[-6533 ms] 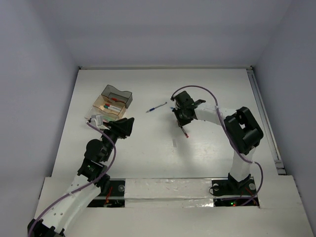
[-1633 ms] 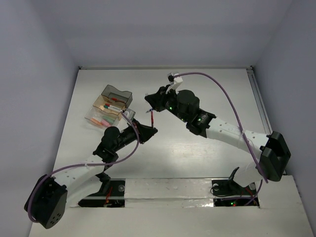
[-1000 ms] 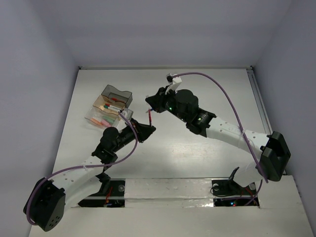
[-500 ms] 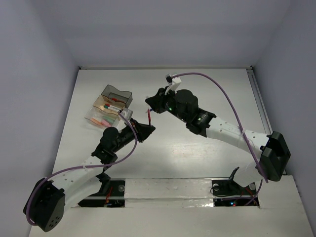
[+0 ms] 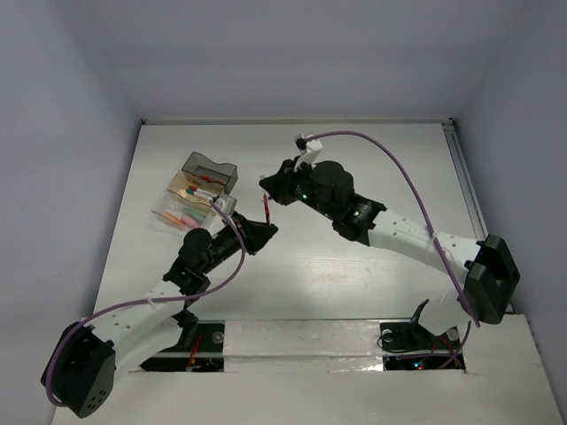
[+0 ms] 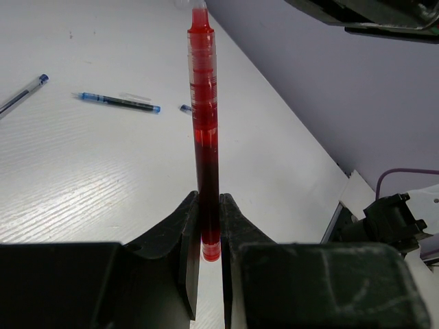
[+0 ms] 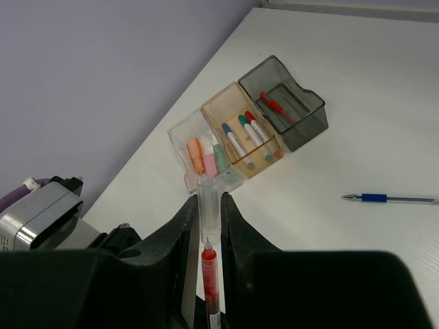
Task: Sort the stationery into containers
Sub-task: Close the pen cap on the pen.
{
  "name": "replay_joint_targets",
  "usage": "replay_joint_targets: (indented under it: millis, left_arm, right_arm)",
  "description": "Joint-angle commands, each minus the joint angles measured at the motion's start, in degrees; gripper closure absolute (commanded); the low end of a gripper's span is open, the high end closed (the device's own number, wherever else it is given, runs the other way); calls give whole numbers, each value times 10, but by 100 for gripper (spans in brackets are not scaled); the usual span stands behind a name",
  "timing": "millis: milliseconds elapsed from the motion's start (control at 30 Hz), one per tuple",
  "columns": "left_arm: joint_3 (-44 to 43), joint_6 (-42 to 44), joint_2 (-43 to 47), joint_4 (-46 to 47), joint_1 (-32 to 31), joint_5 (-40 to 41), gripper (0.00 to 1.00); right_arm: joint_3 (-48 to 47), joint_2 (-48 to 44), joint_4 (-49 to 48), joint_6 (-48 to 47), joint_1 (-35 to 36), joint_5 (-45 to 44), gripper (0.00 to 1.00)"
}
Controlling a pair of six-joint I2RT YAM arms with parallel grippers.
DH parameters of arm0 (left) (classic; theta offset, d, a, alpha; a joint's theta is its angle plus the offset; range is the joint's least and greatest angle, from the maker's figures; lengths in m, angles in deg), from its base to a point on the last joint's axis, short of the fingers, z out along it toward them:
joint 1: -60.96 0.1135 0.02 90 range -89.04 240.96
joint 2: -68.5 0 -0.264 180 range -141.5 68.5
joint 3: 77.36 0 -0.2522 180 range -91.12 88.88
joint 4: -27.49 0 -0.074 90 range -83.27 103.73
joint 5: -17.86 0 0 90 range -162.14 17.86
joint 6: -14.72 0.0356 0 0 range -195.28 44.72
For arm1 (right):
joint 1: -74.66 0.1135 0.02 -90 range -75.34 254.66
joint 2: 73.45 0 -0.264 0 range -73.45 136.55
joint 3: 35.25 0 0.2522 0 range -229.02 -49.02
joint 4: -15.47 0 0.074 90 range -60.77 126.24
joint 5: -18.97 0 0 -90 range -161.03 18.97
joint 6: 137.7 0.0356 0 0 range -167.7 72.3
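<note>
A red pen [image 6: 204,137] stands between my two grippers above the table's middle. My left gripper [image 6: 209,205] is shut on its back end. My right gripper [image 7: 208,205] is shut on a clear pen cap [image 7: 208,199], and the tip of the red pen [image 7: 209,274] sits at the cap's lower mouth. From above, the pen [image 5: 265,211] bridges the left gripper [image 5: 262,228] and the right gripper [image 5: 267,186]. The containers are a smoky grey tray [image 7: 288,103] with a red pen, a tan tray [image 7: 243,137] with markers and a clear tray [image 7: 199,147] with highlighters.
A blue pen [image 7: 387,199] lies on the table right of the trays. Two blue pens [image 6: 116,101] [image 6: 24,92] show in the left wrist view. The tray cluster [image 5: 197,190] is at the far left. The right arm [image 5: 399,232] stretches across the table.
Since the oldest frame both arms have come together mid-table with the red pen between them. Over the last second they drifted very slightly left; both grips are unchanged.
</note>
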Motion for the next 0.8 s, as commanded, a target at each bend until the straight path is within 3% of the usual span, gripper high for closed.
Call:
replay_joint_targets:
  millis: [0,767]
  left_arm:
    - [-20,11,11,18,-4,2,100]
    - [-19,8,10,17,-4,8,100]
  right_arm:
    - [-5,2,-4,4,5,15,100]
    - [78,-35,-23,-18,5,54,100]
